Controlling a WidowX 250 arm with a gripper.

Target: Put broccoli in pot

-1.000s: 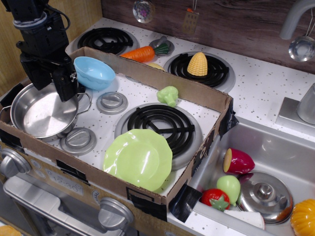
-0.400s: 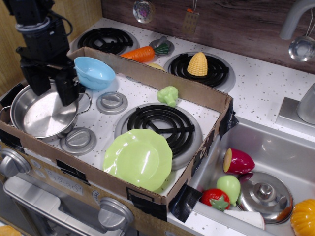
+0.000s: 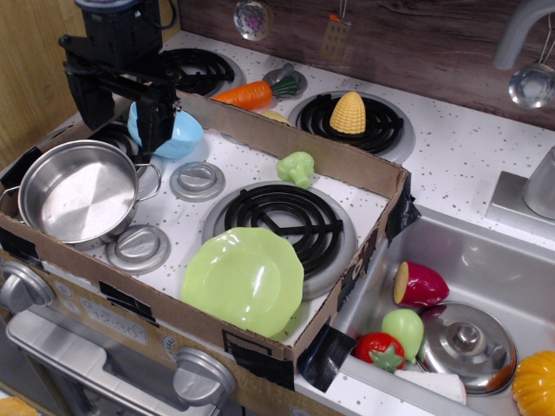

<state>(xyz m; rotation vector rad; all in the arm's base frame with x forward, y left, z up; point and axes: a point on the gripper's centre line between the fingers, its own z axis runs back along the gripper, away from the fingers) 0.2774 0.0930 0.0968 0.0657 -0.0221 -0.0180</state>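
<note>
The pot [image 3: 76,191] sits empty at nine o'clock. The gripper [image 3: 121,111], at eleven o'clock, has its fingers spread and holds nothing. The broccoli [image 3: 297,167] rests near the centre, beside the burner [image 3: 284,218]. The arm should travel right and descend over its bumpy top. Since earlier, the gripper rose away from the pot.

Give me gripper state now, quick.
Gripper: open, holding nothing, up over the blue bowl. Broccoli untouched on the stove; pot has nothing in it.
</note>
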